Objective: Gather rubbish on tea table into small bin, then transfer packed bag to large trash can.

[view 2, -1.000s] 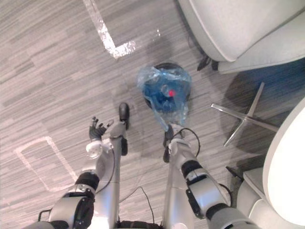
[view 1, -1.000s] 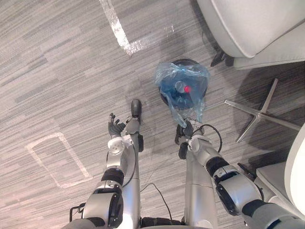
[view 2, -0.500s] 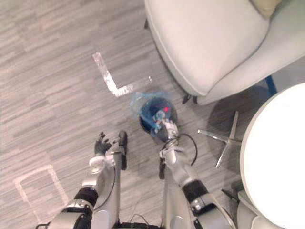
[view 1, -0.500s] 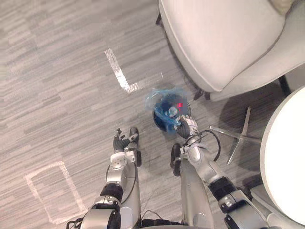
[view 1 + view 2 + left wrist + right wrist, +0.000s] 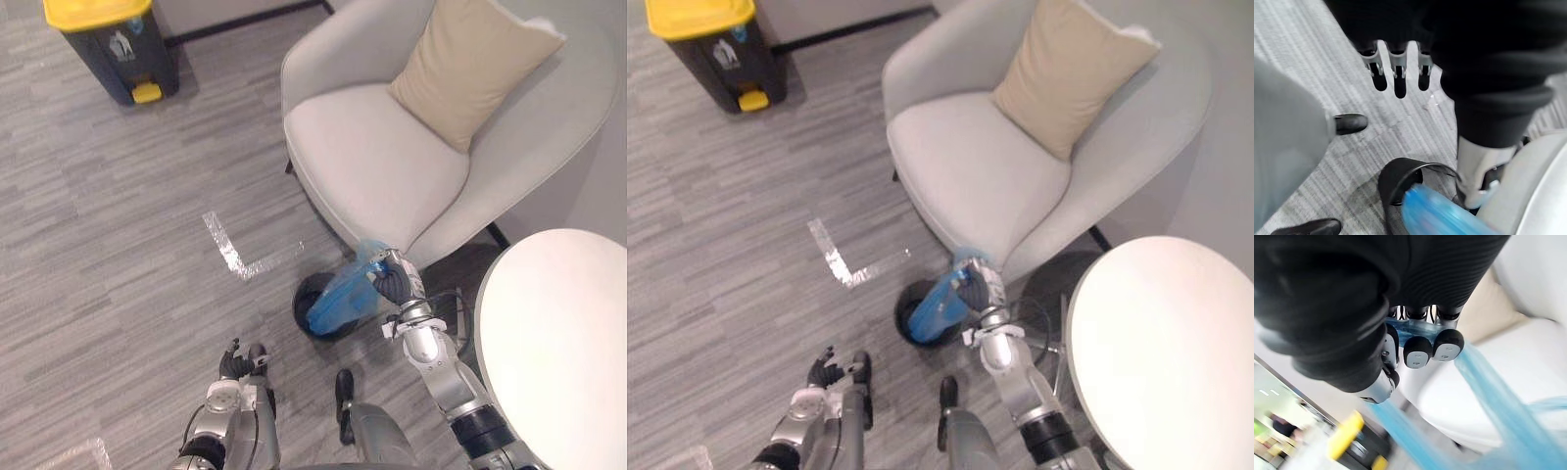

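Nearest, at seven o'clock, left hand (image 5: 232, 360) slack, fingers loose, holding nothing. At centre, right hand (image 5: 392, 282) clenched round the neck of the thin, glossy blue bag (image 5: 338, 302), stretched taut down to the round black small bin (image 5: 304, 315). Transfer step in hand, seemingly. Next: lift clear, then carry past the smooth pale armchair (image 5: 382, 157) to the boxy, yellow-lidded large trash can (image 5: 103, 44) at eleven o'clock.

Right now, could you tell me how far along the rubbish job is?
Bagging looks done: the right hand is shut on the blue bag, its lower end at the small bin. Remaining: carrying it to the yellow-lidded trash can. The left hand hangs open.
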Controlling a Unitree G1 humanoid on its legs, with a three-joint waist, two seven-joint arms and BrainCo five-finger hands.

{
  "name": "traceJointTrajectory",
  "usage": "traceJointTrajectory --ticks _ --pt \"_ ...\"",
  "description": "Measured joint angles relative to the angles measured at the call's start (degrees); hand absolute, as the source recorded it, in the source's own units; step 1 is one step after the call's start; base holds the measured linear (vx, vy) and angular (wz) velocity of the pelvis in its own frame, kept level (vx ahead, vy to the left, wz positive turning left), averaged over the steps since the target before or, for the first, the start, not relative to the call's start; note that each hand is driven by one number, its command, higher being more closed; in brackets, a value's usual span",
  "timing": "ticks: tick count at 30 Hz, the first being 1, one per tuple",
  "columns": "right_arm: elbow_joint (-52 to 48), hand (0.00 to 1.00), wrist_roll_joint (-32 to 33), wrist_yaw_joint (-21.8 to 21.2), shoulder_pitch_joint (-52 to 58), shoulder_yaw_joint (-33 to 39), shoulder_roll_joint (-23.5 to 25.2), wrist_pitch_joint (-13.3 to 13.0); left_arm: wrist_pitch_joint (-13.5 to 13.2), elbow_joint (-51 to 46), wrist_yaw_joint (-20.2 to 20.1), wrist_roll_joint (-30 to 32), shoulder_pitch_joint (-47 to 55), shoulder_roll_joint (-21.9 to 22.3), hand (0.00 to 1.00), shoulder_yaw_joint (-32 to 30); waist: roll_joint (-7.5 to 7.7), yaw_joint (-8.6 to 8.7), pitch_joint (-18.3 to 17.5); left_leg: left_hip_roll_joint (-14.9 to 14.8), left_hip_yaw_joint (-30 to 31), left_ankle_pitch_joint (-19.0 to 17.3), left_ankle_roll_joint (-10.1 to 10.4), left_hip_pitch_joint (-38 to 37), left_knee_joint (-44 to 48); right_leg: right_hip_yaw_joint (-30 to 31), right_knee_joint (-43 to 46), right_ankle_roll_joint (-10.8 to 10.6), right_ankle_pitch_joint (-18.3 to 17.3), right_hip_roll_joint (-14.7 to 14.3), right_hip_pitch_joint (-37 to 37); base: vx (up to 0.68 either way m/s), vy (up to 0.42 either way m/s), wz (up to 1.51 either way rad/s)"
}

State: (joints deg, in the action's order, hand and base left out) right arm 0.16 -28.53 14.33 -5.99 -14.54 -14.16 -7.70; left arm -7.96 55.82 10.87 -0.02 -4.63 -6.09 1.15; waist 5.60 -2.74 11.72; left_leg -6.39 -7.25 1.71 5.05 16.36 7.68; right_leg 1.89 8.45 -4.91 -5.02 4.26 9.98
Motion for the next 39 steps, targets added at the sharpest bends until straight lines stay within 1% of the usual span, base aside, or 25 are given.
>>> traceJointTrajectory --ticks 1,4,6,9,11,13,15,17,19,22,24,27,29,35,39 --pt "-0.7 1.00 1.0 -0.5 0.6 0.1 0.0 -0.6 0.0 0.0 0.0 0.1 0.8 0.0 0.00 0.0 0.00 0.17 -1.0 0.2 -0.1 0.2 0.1 -1.5 -1.2 0.1 -0.9 -0.3 0.2 0.1 -1.0 0.08 0.004 -0.05" --pt "-1.7 1.00 2.5 -2.0 2.6 0.2 -0.1 -1.4 0.0 0.1 -0.2 1.0 2.3 0.0 0.00 0.0 -0.01 0.36 -3.4 0.6 -0.2 1.5 0.3 -4.4 -4.8 0.0 -2.0 -0.3 0.3 0.3 -2.6 0.04 -0.004 0.00" --pt "-1.7 1.00 4.0 -2.8 3.0 0.2 -0.3 -1.4 0.0 0.2 -1.1 1.1 2.7 0.1 0.00 0.1 -0.16 0.50 -3.9 1.0 -0.2 2.8 0.2 -6.2 -7.5 0.0 -2.5 -0.3 0.5 0.5 -3.4 0.00 0.000 0.00" --pt "-1.7 1.00 5.0 -3.7 3.4 0.2 -1.6 -1.6 0.0 -0.3 -1.3 1.0 3.1 0.0 0.00 1.7 -0.33 0.58 -4.3 1.4 -0.1 4.3 0.1 -8.4 -10.9 0.1 -3.0 -0.4 0.7 0.7 -4.1 -0.02 0.008 0.00" --pt "-1.7 1.00 6.7 -4.5 3.5 0.3 -2.7 -2.5 -0.1 -1.7 -1.5 1.0 3.9 -0.2 0.00 3.7 -0.69 0.67 -5.2 1.8 0.1 5.3 0.2 -8.9 -13.0 0.1 -3.7 -0.7 0.9 0.9 -4.0 -0.03 0.023 0.03" --pt "-2.1 1.00 8.0 -4.9 3.5 0.2 -3.8 -3.1 -0.1 -6.5 -2.1 1.0 4.8 -0.5 0.00 6.4 -0.87 0.60 -5.4 2.1 0.1 5.3 0.2 -9.3 -13.6 0.2 -3.8 -0.8 1.0 1.2 -4.1 -0.02 0.032 0.01" --pt "-4.1 1.00 9.1 -5.3 3.5 0.3 -4.9 -3.4 -0.5 -13.3 -2.2 1.0 5.6 -1.8 0.00 9.4 -1.00 0.55 -5.5 2.3 0.1 5.4 0.2 -9.3 -13.6 0.3 -3.8 -0.9 1.1 1.4 -4.1 0.00 0.000 0.00" --pt "-5.6 1.00 11.1 -5.4 3.4 0.2 -5.8 -4.3 -1.3 -18.5 -2.3 1.1 5.6 -2.5 0.00 11.4 -1.24 0.61 -6.1 2.4 0.1 5.8 -0.3 -9.3 -13.6 0.3 -3.8 -1.0 1.1 1.5 -4.1 0.00 0.000 0.00" --pt "-6.0 1.00 12.4 -5.5 3.2 0.2 -7.0 -5.4 -2.1 -24.1 -2.3 1.2 5.6 -2.7 0.00 13.0 -1.70 0.68 -7.4 2.6 0.1 5.8 -0.4 -9.3 -13.6 0.3 -4.0 -1.0 1.1 1.6 -4.1 0.03 -0.007 -0.01" --pt "-6.0 1.00 15.1 -5.8 2.5 0.0 -7.4 -5.7 -3.9 -30.5 -2.3 2.8 5.5 -3.6 0.00 15.2 -2.36 0.98 -8.4 2.6 0.1 5.9 -0.4 -9.3 -13.6 0.3 -4.2 -1.0 1.1 1.6 -4.2 0.01 -0.003 0.00" --pt "-6.0 1.00 15.5 -6.0 1.9 -0.3 -7.4 -5.8 -4.3 -32.3 -2.3 3.3 5.5 -3.9 0.00 16.2 -2.64 1.15 -8.7 2.6 0.1 5.9 -0.5 -9.3 -13.6 0.3 -4.2 -1.0 1.2 1.6 -4.2 0.00 0.000 0.00" --pt "-6.0 1.00 18.8 -7.2 0.7 -1.5 -7.4 -5.9 -5.3 -36.1 -2.3 5.2 5.4 -4.5 0.00 18.5 -2.86 1.65 -9.3 2.4 0.1 6.0 -0.5 -9.3 -13.6 0.4 -4.9 -0.9 1.8 1.4 -4.6 0.00 0.000 0.00" --pt "-6.0 1.00 20.4 -7.8 -0.5 -2.8 -7.4 -5.9 -5.4 -37.3 -2.2 6.8 5.3 -4.5 0.00 18.9 -2.82 2.06 -9.4 2.3 0.2 6.1 -0.4 -9.3 -13.7 0.4 -4.9 -0.9 1.8 1.3 -4.7 0.00 0.000 0.00" --pt "-6.1 1.00 25.1 -9.7 -2.8 -6.3 -6.7 -5.9 -5.4 -40.9 -0.9 13.6 4.7 -4.6 0.00 21.4 -2.65 2.17 -10.7 1.7 0.2 6.5 -0.2 -9.3 -13.7 0.4 -5.0 -0.5 2.2 0.8 -4.7 0.00 0.000 0.00" --pt "-7.3 1.00 28.7 -10.6 -3.4 -7.7 -5.9 -5.9 -5.4 -41.9 -0.8 14.6 3.2 -4.5 0.00 22.9 -2.62 2.18 -11.0 1.5 0.2 6.6 -0.2 -9.3 -14.0 0.5 -5.1 -0.4 2.4 0.6 -4.6 -0.03 -0.010 -0.01"
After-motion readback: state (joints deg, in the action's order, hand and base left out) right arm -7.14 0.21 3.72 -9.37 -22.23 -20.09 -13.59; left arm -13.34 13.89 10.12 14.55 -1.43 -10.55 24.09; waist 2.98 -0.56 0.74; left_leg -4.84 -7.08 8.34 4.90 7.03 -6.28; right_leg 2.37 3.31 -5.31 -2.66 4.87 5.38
